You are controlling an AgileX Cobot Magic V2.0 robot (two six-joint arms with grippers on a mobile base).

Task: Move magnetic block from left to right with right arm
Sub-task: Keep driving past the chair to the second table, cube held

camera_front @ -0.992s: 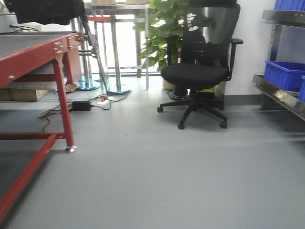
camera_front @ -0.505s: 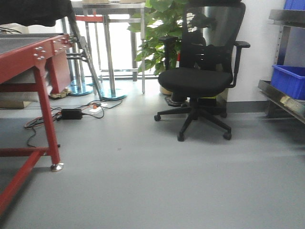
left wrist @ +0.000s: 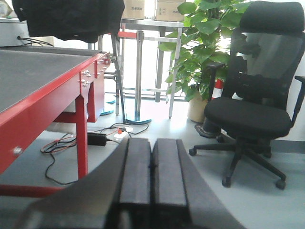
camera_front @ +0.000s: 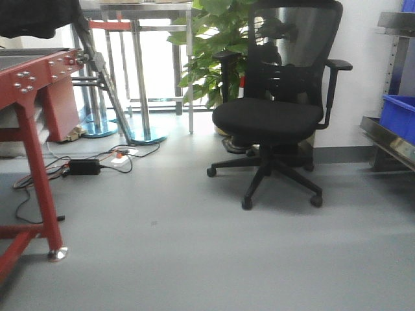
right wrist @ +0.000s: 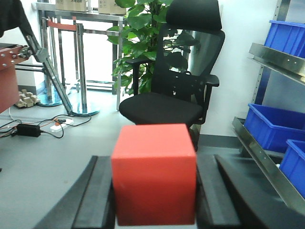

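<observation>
In the right wrist view the magnetic block [right wrist: 155, 174], a plain matte red cube, sits squeezed between the two dark fingers of my right gripper [right wrist: 155, 160], held above the grey floor. My left gripper [left wrist: 152, 143] is shut, its two black pads pressed together with nothing between them, pointing level ahead beside the red table [left wrist: 43, 98]. Neither gripper nor the block shows in the front view.
A red-framed table [camera_front: 29, 81] stands at the left with cables and a power brick [camera_front: 83, 166] on the floor. A black office chair [camera_front: 272, 116] and a potted plant [camera_front: 211, 45] are ahead. Metal shelving with blue bins [right wrist: 274, 126] lines the right.
In the front view the red table has slid toward the left edge and the chair looms larger and nearer. The blue bins have moved toward the right edge.
</observation>
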